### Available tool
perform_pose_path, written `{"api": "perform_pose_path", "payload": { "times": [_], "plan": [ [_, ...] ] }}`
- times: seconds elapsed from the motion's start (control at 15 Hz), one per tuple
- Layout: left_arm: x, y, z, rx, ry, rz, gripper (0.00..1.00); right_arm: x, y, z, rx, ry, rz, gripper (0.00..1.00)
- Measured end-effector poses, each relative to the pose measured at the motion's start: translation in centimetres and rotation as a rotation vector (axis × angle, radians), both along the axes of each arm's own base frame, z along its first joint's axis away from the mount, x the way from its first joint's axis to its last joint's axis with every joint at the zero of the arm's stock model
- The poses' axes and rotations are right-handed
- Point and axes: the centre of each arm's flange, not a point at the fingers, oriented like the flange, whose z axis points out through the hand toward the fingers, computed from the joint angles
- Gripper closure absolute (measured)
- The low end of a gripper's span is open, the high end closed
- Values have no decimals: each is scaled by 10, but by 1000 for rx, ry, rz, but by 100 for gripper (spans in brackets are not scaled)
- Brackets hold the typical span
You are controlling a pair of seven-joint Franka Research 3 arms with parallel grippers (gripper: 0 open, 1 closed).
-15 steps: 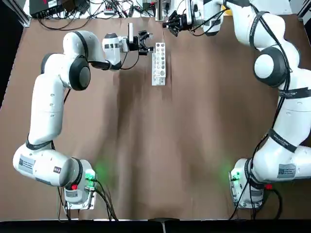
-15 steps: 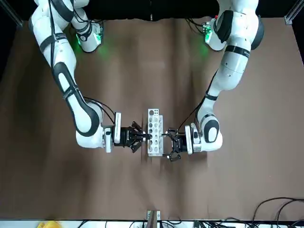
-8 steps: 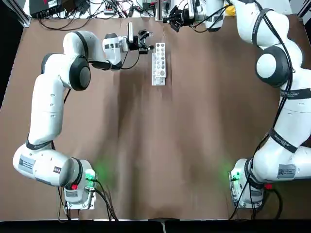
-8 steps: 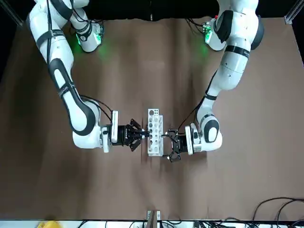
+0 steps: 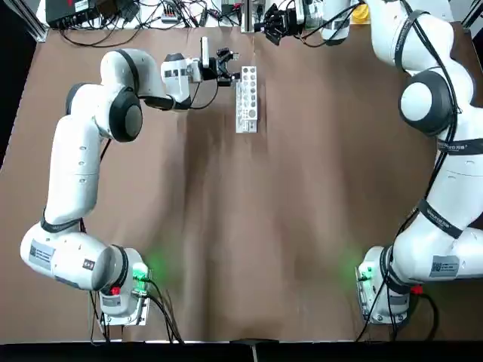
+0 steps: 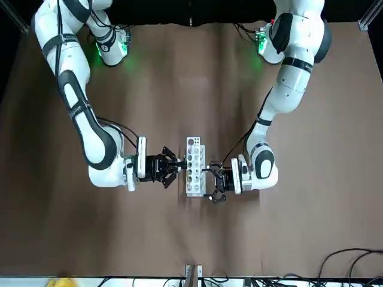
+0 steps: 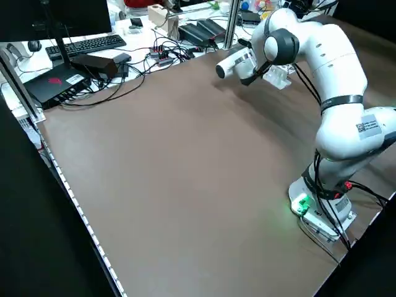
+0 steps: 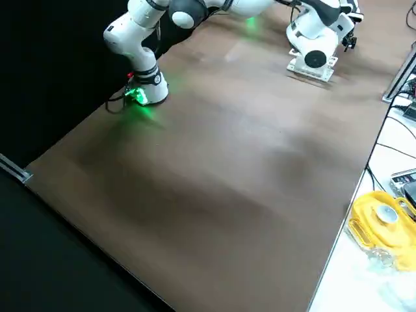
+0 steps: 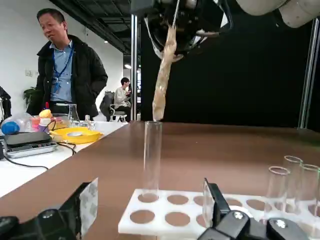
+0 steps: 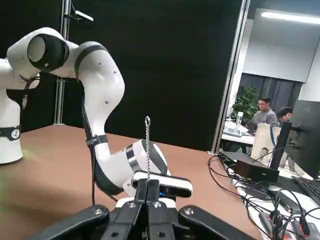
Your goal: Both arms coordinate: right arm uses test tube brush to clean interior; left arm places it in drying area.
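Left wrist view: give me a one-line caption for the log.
Brush hanging tip-down above an upright test tube in the white rack, left gripper open.

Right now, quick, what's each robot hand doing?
Left hand: open, its fingers apart and gripping nothing.
Right hand: closed, holding the test tube brush by its twisted wire.

The top view looked down from overhead, both arm bases along the lower frame. The front view faced them from across the table; both shared the rack at upper centre and mid-frame. Raised side views looked diagonally across, apparently excluding the rack. The wrist views sat close behind their fingers, facing outward.
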Motion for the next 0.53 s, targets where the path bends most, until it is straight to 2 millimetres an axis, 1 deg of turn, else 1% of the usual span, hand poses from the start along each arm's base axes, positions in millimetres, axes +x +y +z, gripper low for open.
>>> {"api": "perform_pose_path", "payload": {
  "times": [0.33,0.53],
  "plan": [
    [-6,-15,-11,-1,14,0,1,0,0,12,5,24,7,98],
    [-8,-19,-12,0,14,-5,1,3,-8,16,3,69,-5,98]
  ]
}}
